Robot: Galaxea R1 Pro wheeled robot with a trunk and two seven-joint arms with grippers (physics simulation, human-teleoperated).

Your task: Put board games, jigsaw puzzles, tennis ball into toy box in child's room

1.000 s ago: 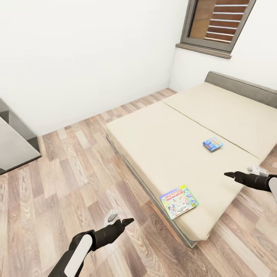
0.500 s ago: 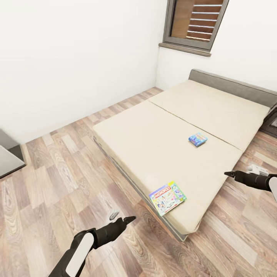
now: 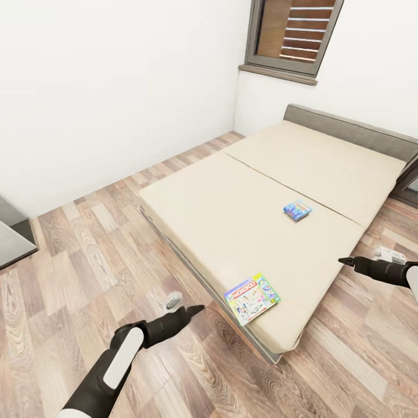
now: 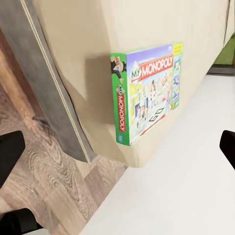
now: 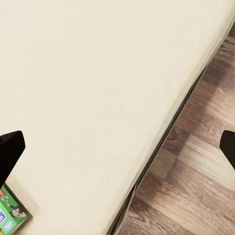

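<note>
from my head i look down on the bed (image 3: 244, 203), its beige mattress running away from me to the grey headboard (image 3: 354, 125) under the window (image 3: 293, 35). two board games lie flat on it: the monopoly box (image 3: 252, 298) near the foot corner closest to me, and a small blue box (image 3: 298, 209) further up toward the headboard, well apart from the first. my left fingers (image 3: 184, 309) hang over the wooden floor (image 3: 75, 278) just off the bed's foot edge, spread apart and holding nothing; my right fingers (image 3: 363, 258) hang over the bed's right side edge, also released. only my left wrist reads the print: "my monopoly" (image 4: 147, 90), green-sided, close to the mattress edge. my right wrist catches bare mattress (image 5: 98, 88), the bed's edge, floor, and one green corner of that same box (image 5: 12, 213).
</note>
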